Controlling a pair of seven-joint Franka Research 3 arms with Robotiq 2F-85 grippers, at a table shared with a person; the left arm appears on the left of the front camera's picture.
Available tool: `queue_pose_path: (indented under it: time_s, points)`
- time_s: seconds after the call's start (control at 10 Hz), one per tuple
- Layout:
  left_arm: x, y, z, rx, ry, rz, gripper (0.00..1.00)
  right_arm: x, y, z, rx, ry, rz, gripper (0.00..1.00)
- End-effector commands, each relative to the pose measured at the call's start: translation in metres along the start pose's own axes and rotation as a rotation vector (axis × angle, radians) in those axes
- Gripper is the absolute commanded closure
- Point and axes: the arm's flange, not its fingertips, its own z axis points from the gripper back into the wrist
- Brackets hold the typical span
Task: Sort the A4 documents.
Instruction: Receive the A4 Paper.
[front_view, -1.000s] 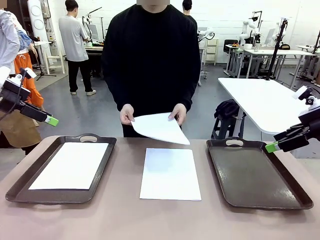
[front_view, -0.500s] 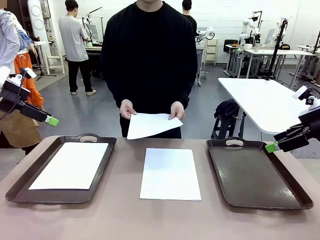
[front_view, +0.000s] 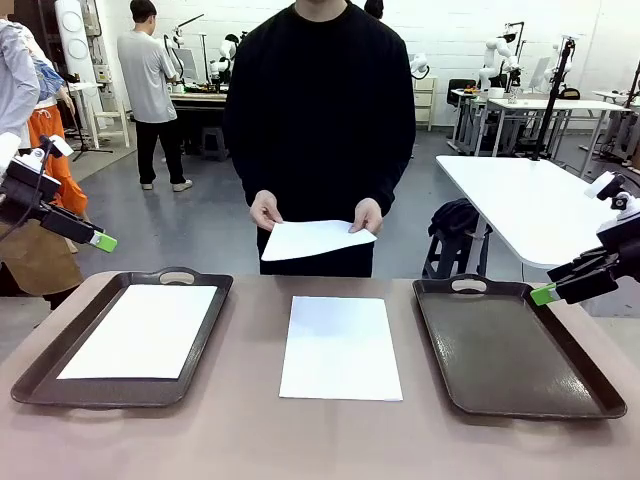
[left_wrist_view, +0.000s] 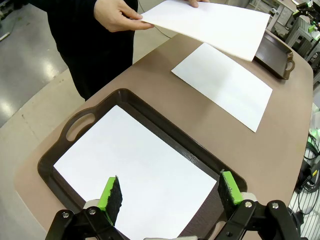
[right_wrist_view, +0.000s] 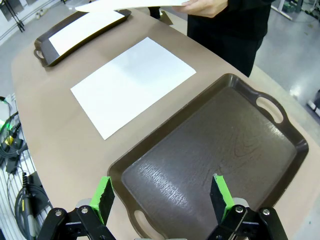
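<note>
While the person stands at the far side of the table (front_view: 230, 430), two hands (front_view: 265, 210) hold one white sheet (front_view: 312, 240) up in the air. The hands grip it at its far edge, one near each corner, and it hangs a bit tilted over the far side of the table.

A middle sheet (front_view: 340, 347) lies flat on the table top, between two brown trays. It touches neither tray. A third sheet (front_view: 140, 330) lies flat inside the left tray (front_view: 35, 375). The right tray (front_view: 510, 350) sits on the other side, and its dark wrinkly floor shows.

The left gripper (front_view: 103, 241) hangs up in the air by the left tray's outer side. Its two green pads (left_wrist_view: 111, 197) stand wide apart with nothing between them, and the third sheet shows far below them.

The right gripper (front_view: 542, 293) hangs by the right tray's outer side. Its jaws are wide apart too and hold nothing. Neither gripper touches any paper or tray.
</note>
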Motion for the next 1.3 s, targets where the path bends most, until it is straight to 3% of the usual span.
queue_pose_path:
  time_s: [0.0, 1.2]
  points:
    - [-0.0008, 0.0002, 0.0004, 0.000, -0.001, -0.011, 0.00, 0.0009, -0.0036, -0.0027, 0.017, -0.021, 0.009, 0.00]
    - [-0.0008, 0.0002, 0.0004, 0.000, -0.001, -0.011, 0.00, 0.0009, -0.0036, -0.0027, 0.017, -0.021, 0.009, 0.00]
